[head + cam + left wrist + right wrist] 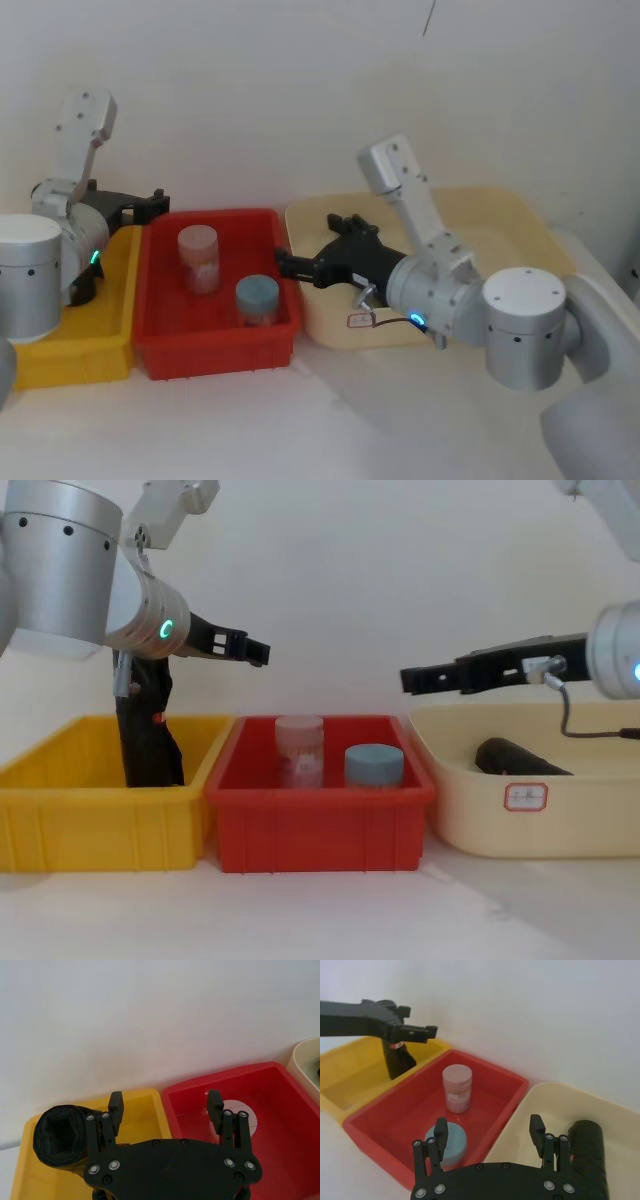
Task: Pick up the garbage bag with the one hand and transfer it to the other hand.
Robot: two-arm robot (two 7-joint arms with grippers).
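Note:
The garbage bag (587,1152), a smooth black roll, lies on its side in the cream tub (470,820) at the right; the chest view shows the garbage bag (520,758) low in that tub. My right gripper (489,1132) is open and empty, hovering above the edge between the tub and the red bin, beside the bag and above it. In the head view the right gripper (285,262) points left. My left gripper (165,1107) is open and empty, held high over the wall between the yellow and red bins, far from the bag. The chest view shows the left gripper (250,650) well above the bins.
A wrinkly black bundle (148,735) with a small red mark stands upright in the yellow bin (60,820), just under my left arm. The red bin (215,340) holds a pink jar (198,258) and a blue-lidded jar (257,299). A white wall runs close behind the bins.

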